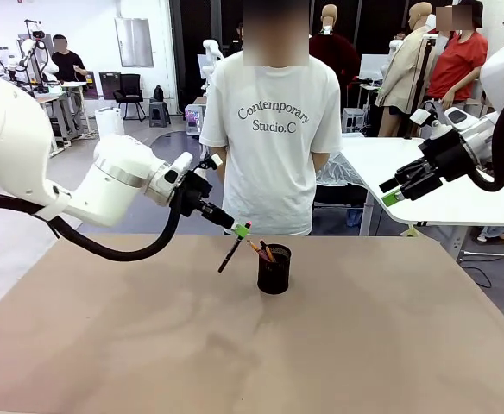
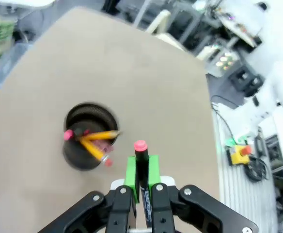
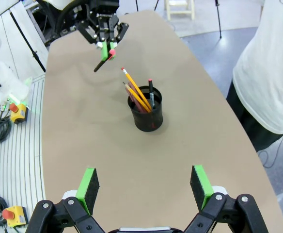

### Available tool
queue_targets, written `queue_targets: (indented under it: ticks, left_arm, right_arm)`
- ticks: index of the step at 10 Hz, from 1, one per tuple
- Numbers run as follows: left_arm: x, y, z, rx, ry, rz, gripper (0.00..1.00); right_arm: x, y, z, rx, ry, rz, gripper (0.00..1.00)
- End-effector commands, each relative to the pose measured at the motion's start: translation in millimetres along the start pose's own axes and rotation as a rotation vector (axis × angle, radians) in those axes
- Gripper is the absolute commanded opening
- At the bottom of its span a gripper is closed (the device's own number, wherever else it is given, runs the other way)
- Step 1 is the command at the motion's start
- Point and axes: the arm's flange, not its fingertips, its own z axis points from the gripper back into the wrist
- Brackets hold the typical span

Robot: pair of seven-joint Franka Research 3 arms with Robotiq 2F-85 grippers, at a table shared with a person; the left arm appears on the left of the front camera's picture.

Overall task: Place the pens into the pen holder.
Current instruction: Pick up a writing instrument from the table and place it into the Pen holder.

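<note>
Across the surface (image 1: 105,345) in the front view, the left gripper (image 1: 241,229) is clamped on a black pen with a red top end, which hangs slanted down-left, just left of and above the black mesh pen holder (image 1: 274,269); the right gripper (image 1: 392,191) waits high and well apart. From the left wrist, the pen (image 2: 141,165) points past the holder (image 2: 88,138), whose mouth lies to its left. From the right wrist, that gripper's (image 3: 146,187) jaws stand wide and empty, the holder (image 3: 145,114) nearer the left arm.
</note>
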Motion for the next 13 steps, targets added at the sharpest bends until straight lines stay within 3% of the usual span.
queue_targets:
  ticks: [1,4,5,6,9,13]
  left_arm:
    - [13.9,3.0,3.0,-0.123,-0.134,-0.18,0.0]
    - [32.4,-2.4,1.1,-0.156,-0.209,-0.31,0.0]
    - [39.6,-0.6,-1.2,-0.083,-0.256,-0.334,0.0]
    - [50.5,8.2,-12.4,0.071,-0.31,-0.357,0.0]
    - [65.2,32.0,-31.4,0.021,-0.424,-0.454,0.0]
    - [60.8,58.8,-51.6,0.017,-0.397,-0.363,0.0]
  right_arm:
    - [1.6,0.9,1.0,-0.002,-0.001,-0.005,1.0]
    - [1.6,0.9,1.0,-0.002,-0.001,-0.005,1.0]
    - [1.6,0.9,1.0,-0.002,-0.001,-0.005,1.0]
    - [1.6,0.9,1.0,-0.002,-0.001,-0.005,1.0]
    - [1.6,0.9,1.0,-0.002,-0.001,-0.005,1.0]
    - [1.6,0.9,1.0,-0.002,-0.001,-0.005,1.0]
